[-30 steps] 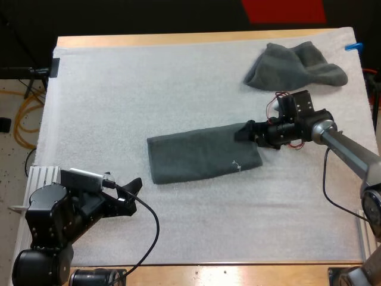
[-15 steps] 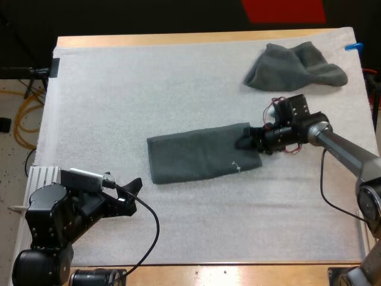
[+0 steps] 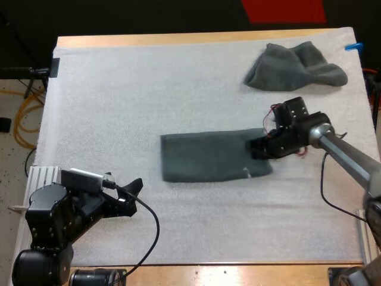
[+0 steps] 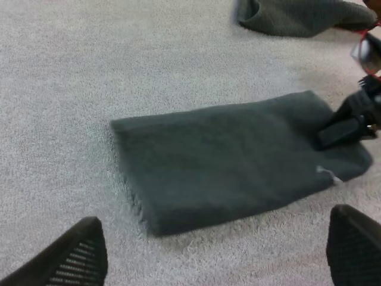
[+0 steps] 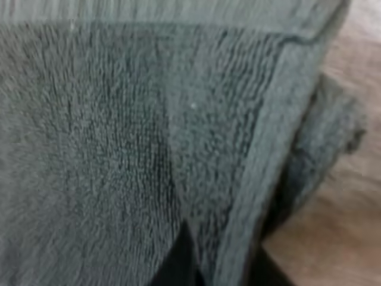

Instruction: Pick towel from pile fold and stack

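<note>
A folded dark grey-green towel (image 3: 208,158) lies flat in the middle of the white mat (image 3: 119,89). My right gripper (image 3: 257,147) is shut on the towel's right edge, low against the mat. Close up in the right wrist view, the towel (image 5: 119,149) has its hem pinched between the dark fingertips (image 5: 178,262). A crumpled towel (image 3: 294,65) sits at the far right of the mat. My left gripper (image 3: 134,193) rests open near the front left, well short of the folded towel (image 4: 232,161); its fingers (image 4: 77,253) stand wide apart.
The mat's front half and left side are bare. From the left wrist view the right gripper (image 4: 342,125) lies at the towel's far end, with the crumpled towel (image 4: 297,15) beyond it. The table's wooden edge (image 3: 178,39) runs along the far side.
My right gripper has shut on the folded towel's right edge and dragged the towel to the right, squaring it up. The left arm has not moved.
</note>
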Controlling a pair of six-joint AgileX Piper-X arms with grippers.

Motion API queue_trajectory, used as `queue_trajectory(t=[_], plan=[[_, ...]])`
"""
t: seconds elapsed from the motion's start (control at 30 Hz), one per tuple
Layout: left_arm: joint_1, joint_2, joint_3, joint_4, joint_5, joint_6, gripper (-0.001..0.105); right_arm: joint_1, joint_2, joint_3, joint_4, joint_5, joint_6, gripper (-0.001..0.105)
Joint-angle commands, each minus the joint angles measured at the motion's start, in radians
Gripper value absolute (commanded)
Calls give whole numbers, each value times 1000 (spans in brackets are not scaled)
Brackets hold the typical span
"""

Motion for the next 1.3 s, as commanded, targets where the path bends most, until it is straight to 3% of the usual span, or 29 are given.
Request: queue_trajectory(t=[0.0, 0.3, 0.43, 0.67, 0.93, 1.1, 1.27], plan=[[-2, 0, -4, 5, 8, -2, 73, -1, -33, 5, 65, 105, -55, 0], [-2, 0, -4, 5, 8, -2, 73, -1, -134, 5, 215, 617, -247, 0], [-2, 0, -4, 5, 8, -2, 73, -1, -157, 5, 228, 736, -266, 0], [-2, 0, -4, 5, 9, -2, 73, 21, -161, -47, 246, 676, -214, 0], [-2, 0, -4, 22, 45, -2, 73, 114, -154, -89, 264, 428, -73, 0], [-2, 0, -1, 39, 148, -4, 73, 175, -95, -89, 172, 238, 88, 0], [-2, 0, -1, 106, 165, -2, 73, 187, -47, -89, 111, 121, 185, 0]])
